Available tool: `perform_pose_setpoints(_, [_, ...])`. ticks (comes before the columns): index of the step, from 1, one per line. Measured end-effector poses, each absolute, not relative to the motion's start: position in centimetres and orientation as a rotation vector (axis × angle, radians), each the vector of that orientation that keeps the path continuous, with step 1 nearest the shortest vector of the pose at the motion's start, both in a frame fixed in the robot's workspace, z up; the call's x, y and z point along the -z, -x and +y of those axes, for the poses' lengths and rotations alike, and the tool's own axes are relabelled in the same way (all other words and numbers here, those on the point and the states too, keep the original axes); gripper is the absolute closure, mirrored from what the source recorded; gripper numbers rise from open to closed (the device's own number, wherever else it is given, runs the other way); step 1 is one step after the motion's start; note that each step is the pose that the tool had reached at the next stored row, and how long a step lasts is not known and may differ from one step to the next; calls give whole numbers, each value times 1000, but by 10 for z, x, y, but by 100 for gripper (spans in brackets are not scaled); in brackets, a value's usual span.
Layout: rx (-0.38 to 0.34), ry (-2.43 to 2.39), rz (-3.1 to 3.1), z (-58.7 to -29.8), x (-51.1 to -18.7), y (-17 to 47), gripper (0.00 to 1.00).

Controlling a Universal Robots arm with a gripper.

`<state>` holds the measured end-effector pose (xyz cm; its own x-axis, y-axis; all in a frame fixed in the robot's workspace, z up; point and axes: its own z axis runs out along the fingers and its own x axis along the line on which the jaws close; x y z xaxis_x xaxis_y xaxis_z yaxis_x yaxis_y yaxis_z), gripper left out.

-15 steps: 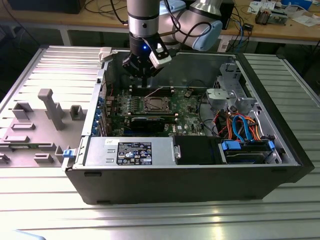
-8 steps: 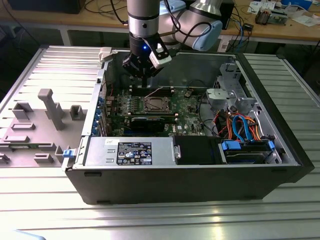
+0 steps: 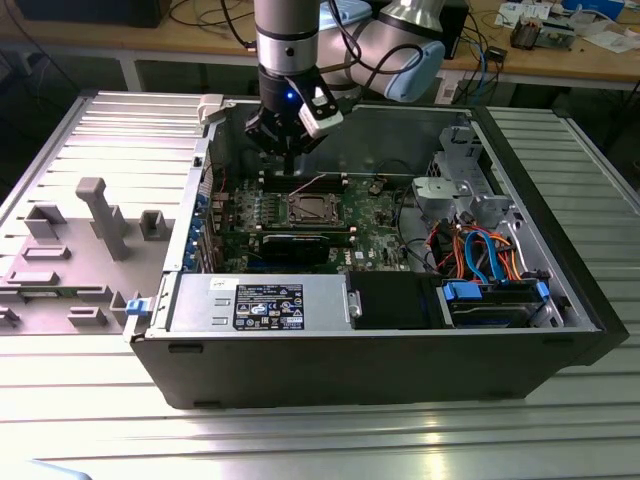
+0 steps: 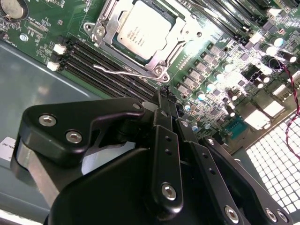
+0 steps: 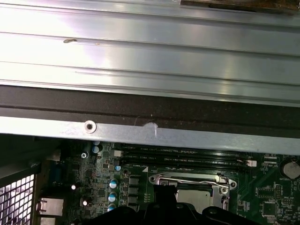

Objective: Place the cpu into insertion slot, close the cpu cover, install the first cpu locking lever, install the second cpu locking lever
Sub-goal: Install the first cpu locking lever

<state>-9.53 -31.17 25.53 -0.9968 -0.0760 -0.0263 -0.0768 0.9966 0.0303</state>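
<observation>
The cpu [image 4: 139, 29] shows its silver-grey top in the insertion slot [image 3: 309, 208] on the green board. The cpu cover [image 4: 108, 33] lies flat around it as a metal frame. A thin wire locking lever [image 4: 123, 71] stands raised from the socket's corner, slanting out over the memory slots, and in the first wrist view a lever [image 5: 187, 180] crosses the socket's far side. My gripper [image 3: 290, 163] hangs just behind the socket toward the case's back wall, a little above the board. Its black fingers [image 4: 162, 110] meet at the tip with nothing between them.
The open computer case [image 3: 380, 370] lies on a ribbed metal table. A black expansion card [image 3: 295, 246] sits in front of the socket, with a power supply [image 3: 265, 302] nearer still. The drive cage [image 3: 455, 190] and coloured cables [image 3: 485, 255] fill the exterior view's right. A grey fixture [image 3: 100, 215] stands at the left.
</observation>
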Motion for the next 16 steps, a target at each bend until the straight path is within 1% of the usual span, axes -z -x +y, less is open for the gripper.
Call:
perform_pose_setpoints(6, [-84, 96, 3113, -313, -252, 92, 89])
perform_pose_setpoints(16, [-84, 83, 3113, -313, -251, 92, 89])
